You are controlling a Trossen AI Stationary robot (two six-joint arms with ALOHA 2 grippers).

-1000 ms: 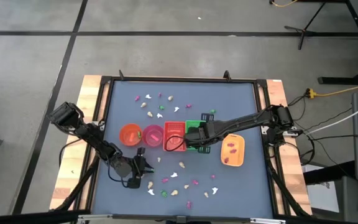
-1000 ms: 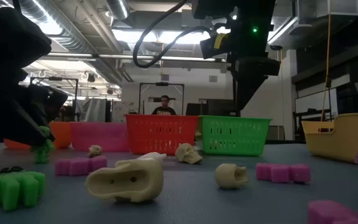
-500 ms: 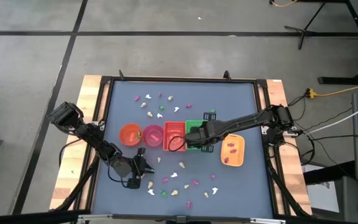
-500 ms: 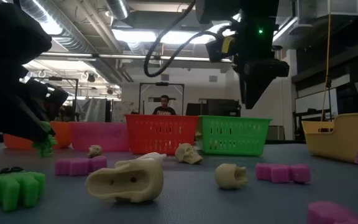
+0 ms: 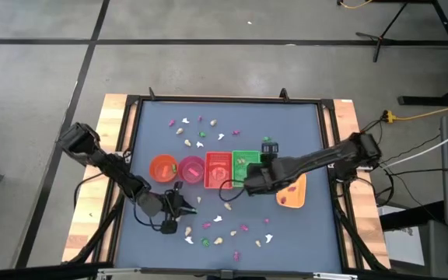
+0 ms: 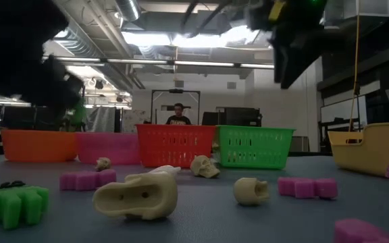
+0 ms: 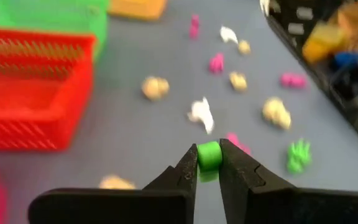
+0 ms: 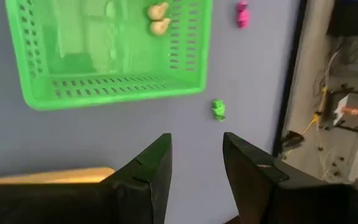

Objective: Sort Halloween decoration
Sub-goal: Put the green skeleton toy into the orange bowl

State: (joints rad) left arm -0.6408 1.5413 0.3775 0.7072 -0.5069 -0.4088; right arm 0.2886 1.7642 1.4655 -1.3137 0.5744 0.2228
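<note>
Right gripper (image 8: 194,163) shifted off green basket (image 5: 245,165), apart — left gripper (image 7: 208,163) clamping green trinket (image 7: 209,154).

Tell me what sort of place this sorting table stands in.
Probably a robotics lab or workshop: bare ceiling strip lights, a person at equipment racks behind the table, and cables trailing over a concrete floor.

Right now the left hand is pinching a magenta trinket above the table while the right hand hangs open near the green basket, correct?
Not quite: the trinket in the left hand is green, not magenta, as the left wrist view shows. The right hand is open near the green basket.
</note>
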